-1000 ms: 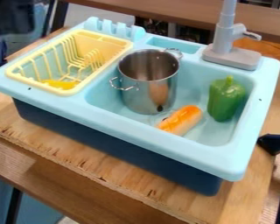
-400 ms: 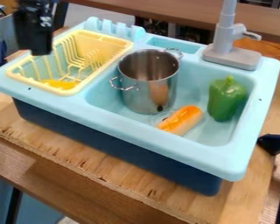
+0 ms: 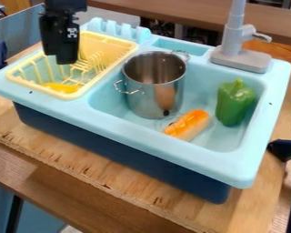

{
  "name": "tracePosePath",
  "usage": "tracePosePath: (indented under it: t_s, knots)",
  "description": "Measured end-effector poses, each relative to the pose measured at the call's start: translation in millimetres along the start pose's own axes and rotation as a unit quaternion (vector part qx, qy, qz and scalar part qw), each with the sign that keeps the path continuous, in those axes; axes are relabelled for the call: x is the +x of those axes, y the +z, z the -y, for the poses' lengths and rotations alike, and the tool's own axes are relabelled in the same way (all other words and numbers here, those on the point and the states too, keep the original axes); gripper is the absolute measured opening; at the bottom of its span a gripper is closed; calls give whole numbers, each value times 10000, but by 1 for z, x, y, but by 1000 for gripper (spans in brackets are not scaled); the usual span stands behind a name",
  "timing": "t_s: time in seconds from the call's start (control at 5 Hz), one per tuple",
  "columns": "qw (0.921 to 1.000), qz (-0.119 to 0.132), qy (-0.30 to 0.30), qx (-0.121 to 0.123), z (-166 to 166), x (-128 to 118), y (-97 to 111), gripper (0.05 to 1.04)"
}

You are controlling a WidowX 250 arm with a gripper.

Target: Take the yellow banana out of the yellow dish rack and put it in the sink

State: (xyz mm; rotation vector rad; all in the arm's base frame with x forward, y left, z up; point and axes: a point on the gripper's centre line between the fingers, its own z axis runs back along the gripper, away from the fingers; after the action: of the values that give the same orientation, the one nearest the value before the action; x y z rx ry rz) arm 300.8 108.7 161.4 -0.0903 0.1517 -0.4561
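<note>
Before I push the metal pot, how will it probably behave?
The metal pot looks stiff, and its shiny outside may be slippery. It could tip if pushed high up.

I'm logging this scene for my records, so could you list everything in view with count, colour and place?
toy sink: one, light blue over dark blue, on the table
table: one, brown wood, under the sink
faucet: one, grey, sink's back rim
dish rack: one, yellow, sink's left side
small item: one, deeper yellow, inside the rack
pot: one, silver, in the basin
toy sausage-like piece: one, orange and pale, before the pot
bell pepper: one, green, basin's right side
end effector: one, black, over the rack
</note>
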Motion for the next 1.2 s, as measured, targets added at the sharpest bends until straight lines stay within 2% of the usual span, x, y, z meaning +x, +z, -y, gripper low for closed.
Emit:
tracePosePath:
  t_s: [0.2, 0.4, 0.6, 0.8, 1.2]
  knots:
    - [9970, -485, -131, 592, -12, -7, 0, 999]
    - [9942, -717, -398, 701, -15, -12, -15, 999]
    - [9922, -870, -667, 589, -15, -3, -29, 999]
    - [9944, -600, -779, 383, -11, 8, -36, 999]
    - [9957, -712, -512, 306, -27, 10, -60, 999]
